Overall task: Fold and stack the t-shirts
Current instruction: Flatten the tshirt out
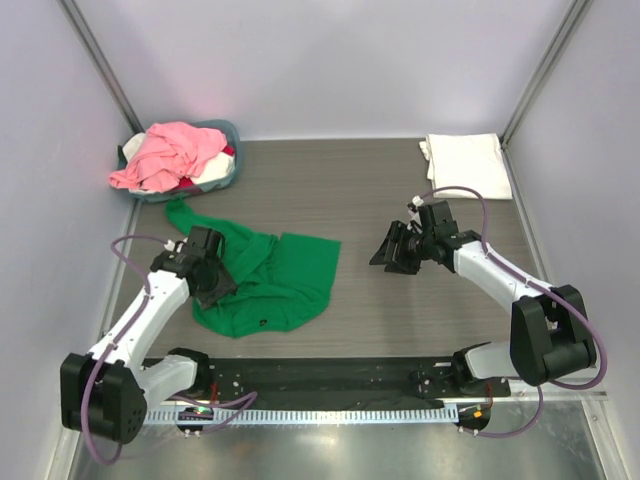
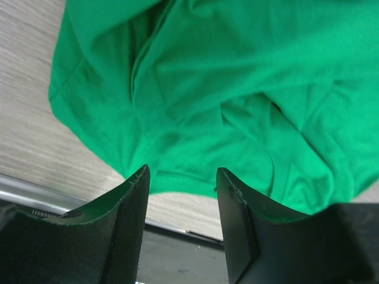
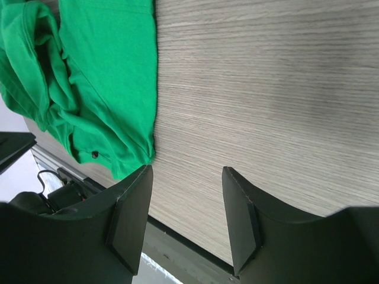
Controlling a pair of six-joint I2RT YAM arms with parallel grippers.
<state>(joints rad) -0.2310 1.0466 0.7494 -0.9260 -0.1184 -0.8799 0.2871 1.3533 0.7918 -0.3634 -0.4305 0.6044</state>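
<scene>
A bright green t-shirt (image 1: 275, 275) lies crumpled on the table's left-centre; it shows too in the left wrist view (image 2: 237, 89) and the right wrist view (image 3: 100, 71). My left gripper (image 1: 220, 285) hovers at its left edge, and its jaws (image 2: 182, 171) stand apart with only the shirt's hem and bare table between them. My right gripper (image 1: 392, 255) is open over bare table to the right of the green shirt, nothing between its fingers (image 3: 186, 171). A folded white t-shirt (image 1: 463, 165) rests at the back right. A pink t-shirt (image 1: 175, 150) is heaped in the basket.
The round blue-grey basket (image 1: 236, 140) sits at the back left, with white cloth (image 1: 213, 170) and a bit of red under the pink. A black rail (image 1: 330, 375) runs along the table's near edge. Walls close in the left, back and right sides.
</scene>
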